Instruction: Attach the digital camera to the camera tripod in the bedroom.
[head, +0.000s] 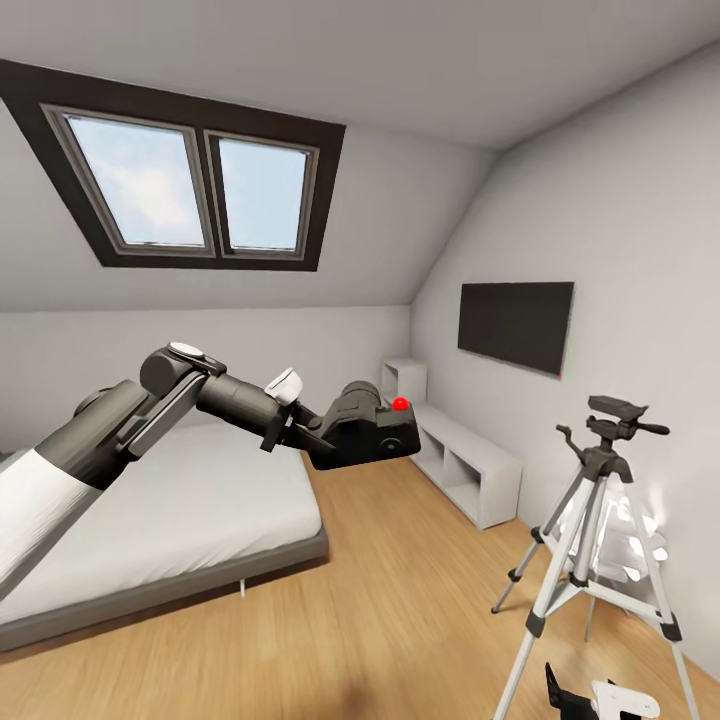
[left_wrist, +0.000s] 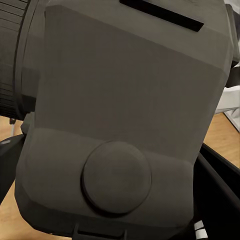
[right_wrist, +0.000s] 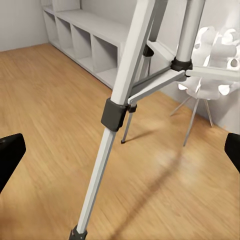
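The left claw (head: 340, 438) is carrying the digital camera (head: 368, 432) out in front of the robot, arm stretched across the head view above the foot of the bed (head: 180, 520). The claw is clamped on the camera body from the side, and the red button (head: 401, 404) is sitting on top, so the camera is riding roughly upright. Through the left wrist camera the dark side of the digital camera (left_wrist: 125, 115) is pressing right up against the lens, jaws gripping at its sides.

The camera tripod (head: 595, 540) is standing on the wood floor (head: 400, 620) at the right of the room, legs spread, black pan head (head: 615, 415) up top with its handle sticking out. Camera and tripod are well apart, with the camera at about the height of the head.

The right claw (right_wrist: 120, 155) is hanging low near the tripod, its two black fingertips (right_wrist: 10, 152) spread wide with nothing between them, looking past a silver tripod leg (right_wrist: 117, 115) toward the white petal lamp (right_wrist: 215, 60) and the cube shelves (right_wrist: 85, 35).

So this is looking like the carry step: camera in hand, mount not yet reached. The next move is calling for swinging the camera over to the right, bringing its base level above the pan head, and lowering it squarely without knocking the thin legs.
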